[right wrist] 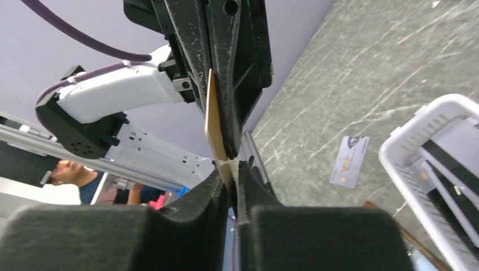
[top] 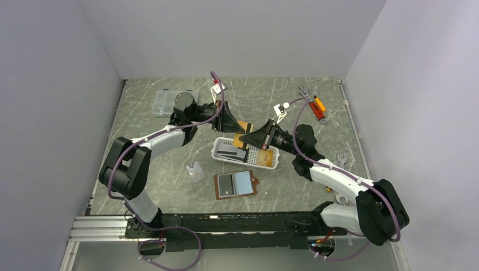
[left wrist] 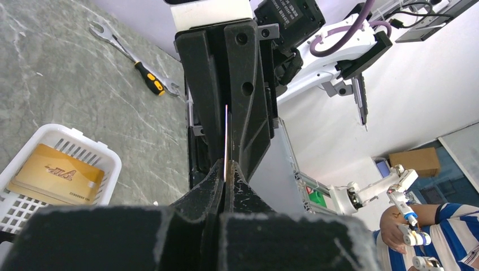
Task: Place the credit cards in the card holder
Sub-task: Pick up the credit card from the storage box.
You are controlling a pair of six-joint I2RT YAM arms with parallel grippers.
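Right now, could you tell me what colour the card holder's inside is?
The card holder is pale blue inside; top external view.

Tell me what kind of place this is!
Most likely a robot lab. A left arm and a right arm are bolted at the edge of a table boxed in by plain walls, and the left wrist view shows another white robot arm and a person beyond.

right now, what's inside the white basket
An orange-gold card lies at one end of the white basket, black and grey cards at the other. From above, the right end effector, sharing a held card with the left end effector, covers its far rim; anything beneath them is hidden.
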